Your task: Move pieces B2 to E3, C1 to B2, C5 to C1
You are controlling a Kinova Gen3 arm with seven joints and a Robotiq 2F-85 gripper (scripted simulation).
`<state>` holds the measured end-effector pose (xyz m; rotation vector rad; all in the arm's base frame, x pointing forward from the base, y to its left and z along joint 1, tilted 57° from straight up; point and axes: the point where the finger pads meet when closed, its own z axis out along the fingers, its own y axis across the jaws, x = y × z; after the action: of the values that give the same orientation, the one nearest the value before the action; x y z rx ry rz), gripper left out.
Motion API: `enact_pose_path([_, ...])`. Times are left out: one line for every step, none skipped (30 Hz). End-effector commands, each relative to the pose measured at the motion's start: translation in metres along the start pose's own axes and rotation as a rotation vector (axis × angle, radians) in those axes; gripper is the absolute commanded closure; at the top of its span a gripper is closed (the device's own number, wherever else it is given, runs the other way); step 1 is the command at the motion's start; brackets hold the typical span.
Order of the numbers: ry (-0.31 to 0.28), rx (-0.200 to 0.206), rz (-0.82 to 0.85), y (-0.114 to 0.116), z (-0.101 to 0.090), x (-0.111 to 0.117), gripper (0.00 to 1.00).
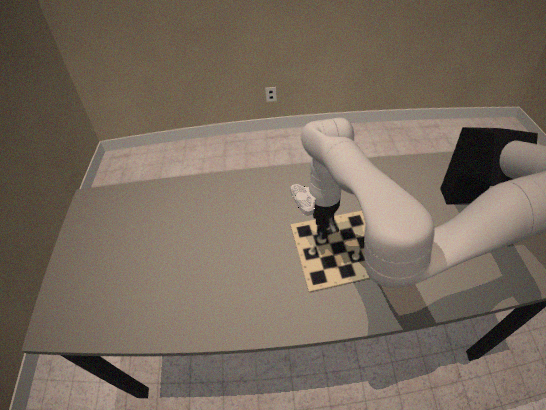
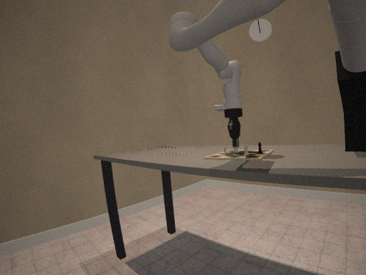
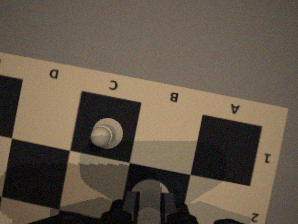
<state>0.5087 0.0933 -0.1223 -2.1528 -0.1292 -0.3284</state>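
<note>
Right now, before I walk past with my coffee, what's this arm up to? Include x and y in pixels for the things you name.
The arm's gripper (image 1: pixel 321 237) (image 2: pixel 235 147) (image 3: pixel 149 204) is closed around a light chess piece (image 1: pixel 321 241) (image 2: pixel 235 151) (image 3: pixel 151 186) at B2, low over the chessboard (image 1: pixel 298 240) (image 2: pixel 214 157) (image 3: pixel 205 103). That piece is due at E3. A light pawn (image 1: pixel 312 251) (image 2: pixel 224 149) (image 3: pixel 107 134) stands on C1, awaiting its move to B2.

Three pale chess pieces (image 1: pixel 312 252) (image 2: pixel 246 150) (image 3: pixel 108 133) — one black piece (image 2: pixel 259 148) — one chessboard (image 1: pixel 304 266) (image 2: pixel 214 157) (image 3: pixel 276 135), one table (image 1: pixel 175 275) (image 2: pixel 134 158) (image 3: pixel 200 40), one arm (image 1: pixel 395 220) (image 2: pixel 232 94).

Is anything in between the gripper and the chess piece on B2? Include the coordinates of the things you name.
No, nothing visible stands between them: the gripper (image 1: pixel 322 236) (image 2: pixel 235 147) (image 3: pixel 148 205) has its fingers around the white piece on B2 (image 3: pixel 150 188).
</note>
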Motion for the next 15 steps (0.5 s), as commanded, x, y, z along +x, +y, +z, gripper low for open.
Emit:
enact_pose_path([0.001, -0.001, 0.0, 0.0, -0.001, 0.0, 1.0])
enact_pose_path([0.001, -0.001, 0.0, 0.0, -0.001, 0.0, 1.0])
enact_pose_path([0.001, -0.001, 0.0, 0.0, -0.001, 0.0, 1.0])
enact_pose_path([0.001, -0.001, 0.0, 0.0, -0.001, 0.0, 1.0])
enact_pose_path([0.001, -0.001, 0.0, 0.0, -0.001, 0.0, 1.0])
enact_pose_path([0.001, -0.001, 0.0, 0.0, -0.001, 0.0, 1.0])
enact_pose_path([0.001, -0.001, 0.0, 0.0, -0.001, 0.0, 1.0])
enact_pose_path([0.001, -0.001, 0.0, 0.0, -0.001, 0.0, 1.0])
enact_pose_path([0.001, -0.001, 0.0, 0.0, -0.001, 0.0, 1.0])
enact_pose_path([0.001, -0.001, 0.0, 0.0, -0.001, 0.0, 1.0])
enact_pose_path([0.001, -0.001, 0.0, 0.0, -0.002, 0.0, 1.0])
enact_pose_path([0.001, -0.001, 0.0, 0.0, -0.004, 0.0, 1.0])
enact_pose_path([0.001, -0.001, 0.0, 0.0, -0.007, 0.0, 1.0])
enact_pose_path([0.001, -0.001, 0.0, 0.0, -0.011, 0.0, 1.0])
enact_pose_path([0.001, -0.001, 0.0, 0.0, -0.016, 0.0, 1.0])
